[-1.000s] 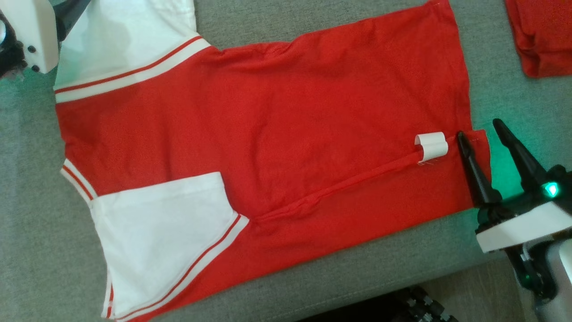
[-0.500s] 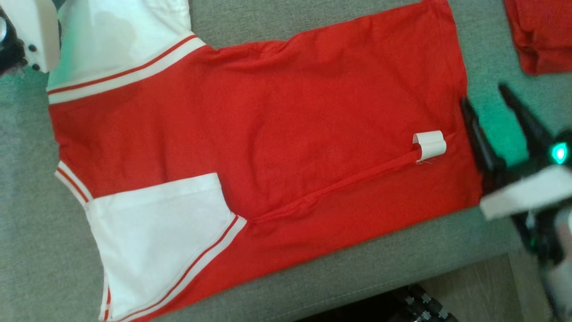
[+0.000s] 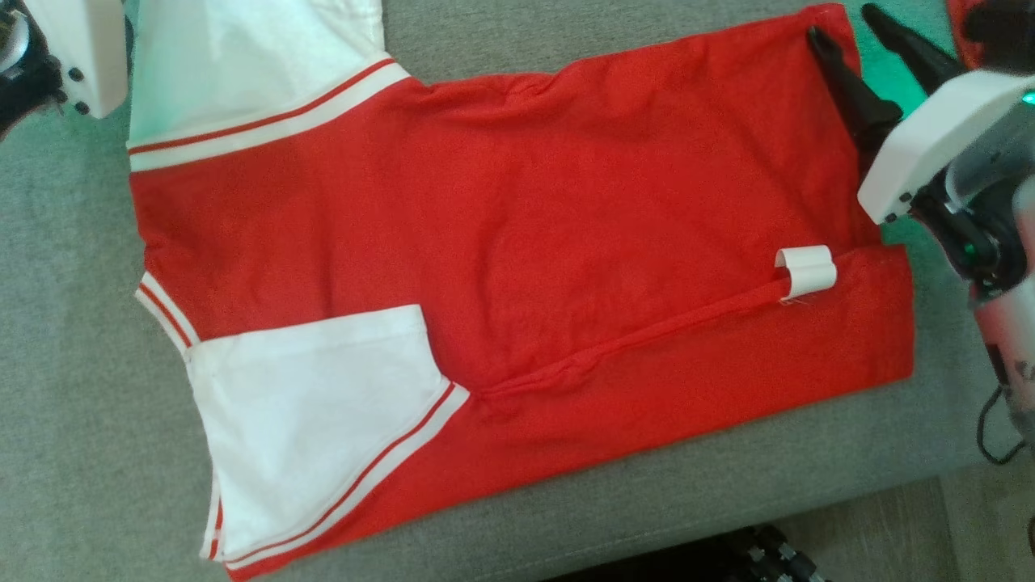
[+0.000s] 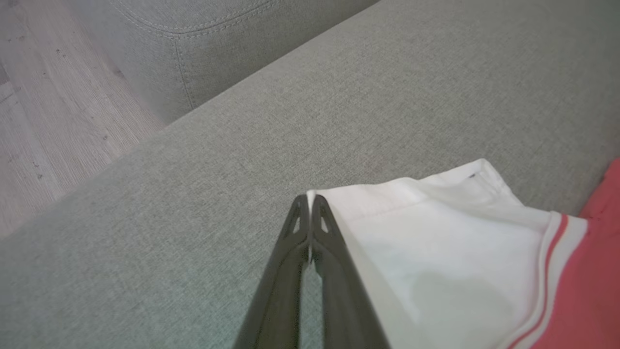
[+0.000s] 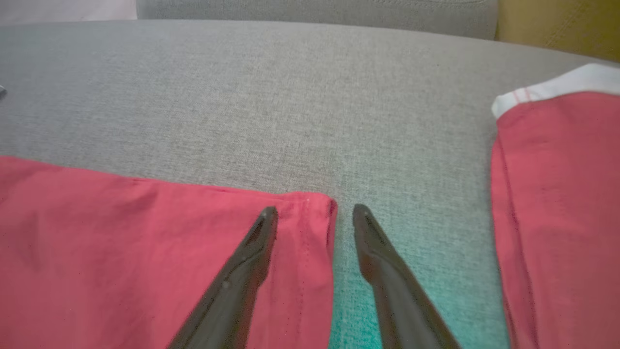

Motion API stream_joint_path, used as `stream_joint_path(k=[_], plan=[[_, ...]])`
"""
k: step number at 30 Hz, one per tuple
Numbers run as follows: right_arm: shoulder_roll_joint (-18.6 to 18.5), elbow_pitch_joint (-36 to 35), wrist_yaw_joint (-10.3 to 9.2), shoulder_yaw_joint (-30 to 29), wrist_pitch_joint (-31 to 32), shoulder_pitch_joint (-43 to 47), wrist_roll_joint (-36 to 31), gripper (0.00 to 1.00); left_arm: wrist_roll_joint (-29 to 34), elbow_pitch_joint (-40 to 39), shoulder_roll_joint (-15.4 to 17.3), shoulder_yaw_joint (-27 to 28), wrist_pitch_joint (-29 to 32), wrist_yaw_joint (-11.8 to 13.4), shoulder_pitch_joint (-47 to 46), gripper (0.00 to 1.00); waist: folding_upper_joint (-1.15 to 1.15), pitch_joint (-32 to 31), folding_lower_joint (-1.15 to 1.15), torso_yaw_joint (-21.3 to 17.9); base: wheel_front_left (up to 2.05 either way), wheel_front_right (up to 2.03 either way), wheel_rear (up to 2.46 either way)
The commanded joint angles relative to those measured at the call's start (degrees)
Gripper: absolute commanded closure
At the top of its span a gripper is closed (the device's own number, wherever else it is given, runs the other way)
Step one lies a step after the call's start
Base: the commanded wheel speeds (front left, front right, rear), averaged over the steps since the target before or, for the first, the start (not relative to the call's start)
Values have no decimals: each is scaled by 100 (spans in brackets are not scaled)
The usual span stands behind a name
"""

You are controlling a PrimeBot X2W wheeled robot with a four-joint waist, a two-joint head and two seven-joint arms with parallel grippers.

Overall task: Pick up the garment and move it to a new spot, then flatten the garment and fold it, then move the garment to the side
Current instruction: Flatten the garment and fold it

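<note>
Now, red-and-white shirt (image 3: 517,226) lies spread on the grey sofa cushion (image 3: 65,404); left end effector (image 4: 310,198) clamped on the white sleeve edge (image 4: 368,198), right end effector (image 5: 315,209) parted astride the hem corner (image 5: 310,202), so close deep past the stitching, then lift both evenly, cloth taut.

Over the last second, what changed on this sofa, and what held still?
The right gripper travelled along the hem of the garment from the near corner to the far one, where its open jaws straddle the edge. The left gripper is now shut on the tip of the white sleeve. The garment lies flat as before, white tag in place; the head camera shifted slightly.
</note>
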Motion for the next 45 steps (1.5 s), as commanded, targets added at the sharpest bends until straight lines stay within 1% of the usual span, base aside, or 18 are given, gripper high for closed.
stream_joint_path(k=[1, 2, 4, 6, 7, 9, 10, 14, 17, 23, 26, 28, 31, 35, 36, 40, 45], plan=[[-78, -56, -4, 43, 62, 0, 54, 35, -26, -87, 159, 180, -61, 10, -336, 100, 0, 16, 0, 20, 0, 0, 0], [-76, 22, -4, 67, 88, -63, 67, 37, -36, -82, 154, 150, -81, 10, -362, 100, 0, 24, 0, 32, 0, 0, 0], [-80, 134, -4, 107, 78, -175, 71, 47, -56, -74, 147, 93, -121, 10, -408, 100, 0, 39, 0, 51, 0, 0, 0], [-81, 218, -4, 141, 31, -264, 73, 62, -73, -67, 149, 42, -161, 10, -445, 100, 0, 50, 0, 60, 0, 0, 0], [-84, 251, -4, 160, 10, -299, 79, 66, -78, -63, 152, 17, -179, 10, -460, 100, 0, 54, 0, 63, 0, 0, 0], [-94, 308, -4, 195, -30, -354, 95, 91, -91, -55, 155, -27, -209, 10, -484, 100, 0, 59, 0, 70, 0, 0, 0], [-102, 334, -4, 211, -49, -374, 102, 100, -99, -50, 156, -47, -222, 10, -493, 100, 0, 61, 0, 74, 0, 0, 0], [-156, 410, -4, 249, -123, -441, 104, 100, -126, -31, 168, -109, -264, 10, -540, 100, 0, 71, 0, 95, 0, 0, 0], [-166, 429, -4, 216, -298, -524, 56, 100, -74, -58, 186, -141, -414, 10, -613, 100, 0, 80, 0, 114, 0, 0, 0], [-140, 448, -4, -2, -863, -707, 32, 100, -27, -111, 213, -164, -1034, 10, -911, 100, 0, 25, 0, 197, 0, 0, 0], [-220, 423, -4, -123, -1092, -720, 18, 100, -64, -209, 235, -167, -1389, 10, -1088, 100, 0, -60, 0, 282, 0, 0, 0], [-309, 357, -4, -170, -1140, -641, 58, 100, -85, -351, 301, -176, -1565, 10, -1160, 100, 0, -141, 0, 348, 0, 0, 0], [-491, 194, -4, -259, -1159, -395, 131, 100, -121, -698, 476, -196, -1771, 10, -1084, 100, 0, -283, 0, 474, 0, 0, 0], [-733, -89, -4, -503, -1155, 151, 176, 100, -57, -1271, 825, -220, -1973, 10, -680, 100, 0, -492, 0, 671, 0, 0, 0], [-733, -89, -4, -503, -1155, 151, 176, 100, -57, -1271, 825, -220, -1973, 10, -680, 100, 0, -492, 0, 671, 0, 0, 0], [-861, -404, -4, -872, -1105, 822, 220, 100, -6, -1769, 1205, -229, -2163, 10, -89, 100, 0, -690, 0, 858, 0, 0, 0], [-834, -792, -4, -1281, -972, 1641, 209, 100, -108, -2218, 1583, -232, -2334, 25, 722, 100, 0, -905, 0, 1038, 0, 0, 0]])
